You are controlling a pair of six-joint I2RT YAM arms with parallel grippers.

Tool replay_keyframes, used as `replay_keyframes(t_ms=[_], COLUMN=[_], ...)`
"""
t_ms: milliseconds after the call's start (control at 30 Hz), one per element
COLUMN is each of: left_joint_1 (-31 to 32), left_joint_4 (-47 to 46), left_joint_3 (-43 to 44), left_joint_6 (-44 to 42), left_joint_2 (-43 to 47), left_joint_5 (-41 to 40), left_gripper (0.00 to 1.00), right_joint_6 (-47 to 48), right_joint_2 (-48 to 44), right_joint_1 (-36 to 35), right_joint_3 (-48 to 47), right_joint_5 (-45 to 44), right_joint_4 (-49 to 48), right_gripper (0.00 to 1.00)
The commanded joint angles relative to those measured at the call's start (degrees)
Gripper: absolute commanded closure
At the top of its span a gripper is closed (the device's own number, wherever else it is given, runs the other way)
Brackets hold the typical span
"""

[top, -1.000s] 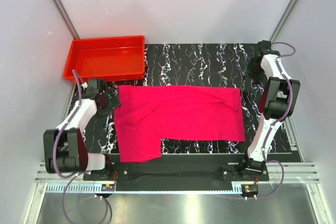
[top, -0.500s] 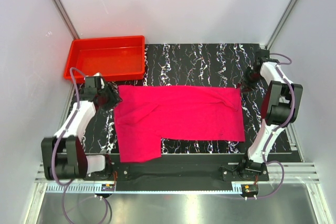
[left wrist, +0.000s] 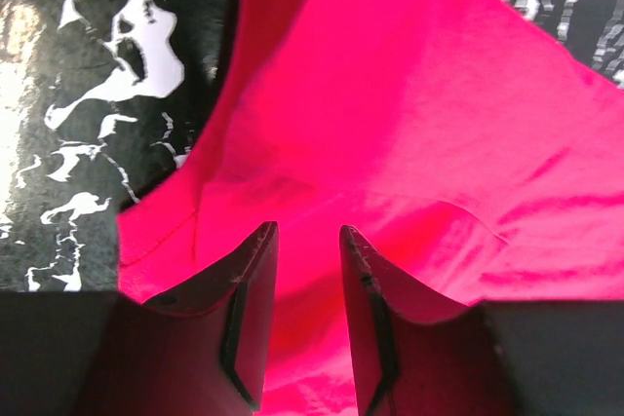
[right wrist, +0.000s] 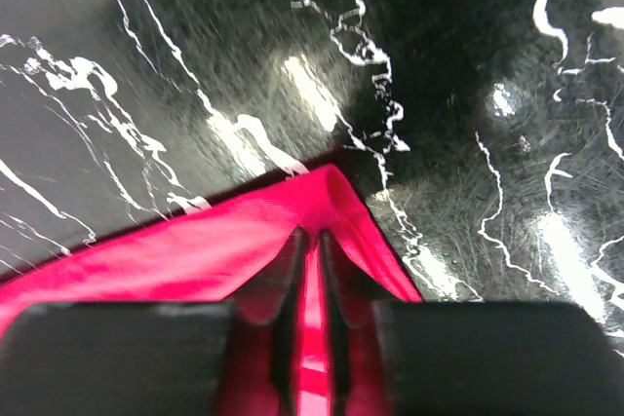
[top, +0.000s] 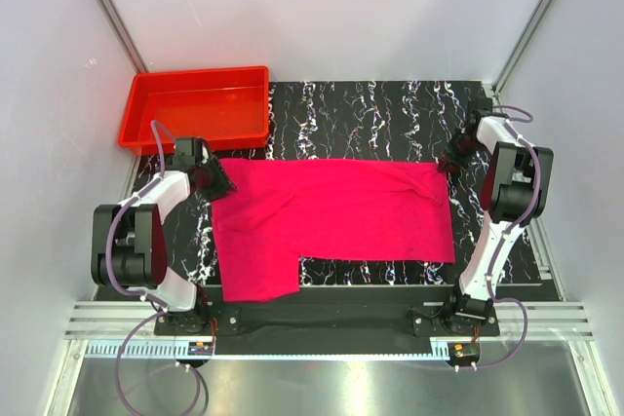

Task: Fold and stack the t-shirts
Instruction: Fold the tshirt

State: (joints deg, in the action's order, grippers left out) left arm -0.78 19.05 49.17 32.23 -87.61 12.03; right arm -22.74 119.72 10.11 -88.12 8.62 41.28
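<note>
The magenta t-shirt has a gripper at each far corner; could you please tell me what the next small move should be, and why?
Probably close the left gripper fully on the magenta t-shirt before any lift. Its fingers straddle a raised fold of cloth with a gap between them, whereas the right gripper already looks pinched on the other far corner.
</note>
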Motion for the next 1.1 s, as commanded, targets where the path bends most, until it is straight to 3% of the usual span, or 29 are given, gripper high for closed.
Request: replay_keyframes(t_ms=[0, 100, 167, 533, 667, 733, 800, 1000, 1067], left_joint_1=[-0.1, 0.0, -0.1, -0.1, -0.1, 0.0, -0.1, -0.1, -0.1], left_joint_4=[-0.2, 0.6, 0.3, 0.5, 2.0, 2.6, 4.2, 8.6, 10.6], left_joint_3=[1.5, 0.9, 0.1, -0.1, 0.4, 0.8, 1.6, 1.8, 2.0], left_joint_6=[-0.1, -0.4, -0.4, -1.5, -1.9, -2.2, -2.4, -2.9, -2.3], left_joint_2=[-1.1, -2.0, -2.2, -3.3, -2.0, -0.9, 0.6, 5.5, 6.7], left_joint_5=[-2.4, -4.1, -4.7, -6.4, -6.6, -6.8, -6.9, -5.9, -5.1], left_gripper=[0.64, 0.66, 0.67, 0.69, 0.70, 0.69, 0.67, 0.59, 0.55], right_joint_6=[-0.4, 0.4, 0.5, -0.3, -0.3, 0.4, 1.2, -3.2, -6.5], right_joint_2=[0.2, 0.2, 0.2, 0.9, 2.5, -0.5, -3.9, -14.1, -16.1], right_joint_1=[-0.4, -0.5, -0.4, -0.5, -0.5, -0.5, -0.5, -0.4, -0.1], right_joint_3=[-3.5, -5.4, -6.6, -7.2, -8.1, -5.7, -4.4, 1.9, 3.2], right_joint_5=[-2.5, -4.8, -5.6, -5.9, -5.5, -6.2, -7.9, -10.7, -9.7], right_joint_4=[-0.5, 1.2, 1.8, -0.1, 2.5, 2.1, 4.0, 10.0, 11.4], right_gripper=[0.88, 0.92, 1.00, 1.00, 0.77, 0.67, 0.51, 0.44, 0.34])
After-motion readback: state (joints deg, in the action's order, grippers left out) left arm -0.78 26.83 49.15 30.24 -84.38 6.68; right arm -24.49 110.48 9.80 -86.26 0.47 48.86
